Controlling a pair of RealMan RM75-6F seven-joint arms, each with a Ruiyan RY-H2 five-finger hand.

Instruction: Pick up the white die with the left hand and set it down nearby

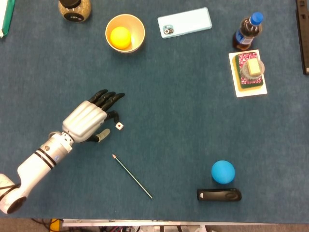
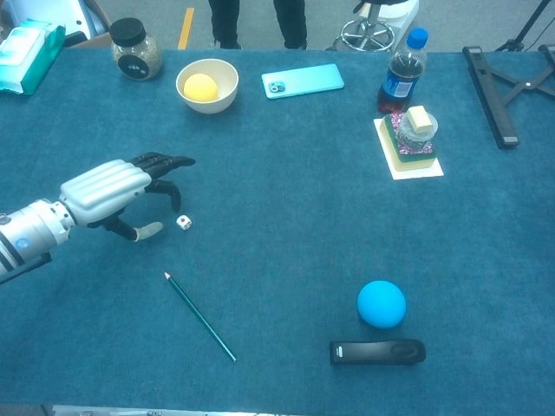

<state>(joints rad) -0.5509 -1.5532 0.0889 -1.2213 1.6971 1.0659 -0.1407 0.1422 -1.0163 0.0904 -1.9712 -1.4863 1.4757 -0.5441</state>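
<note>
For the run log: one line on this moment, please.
phase: reach | left hand: open beside white die, no contact | die: on table

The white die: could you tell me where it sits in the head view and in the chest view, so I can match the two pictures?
Head view: the white die lies left of centre on the blue cloth, just right of the left hand.
Chest view: the white die lies left of centre, just right of the left hand.
Shared landmark: the pencil, whose near tip lies just below the die in both views.
</note>
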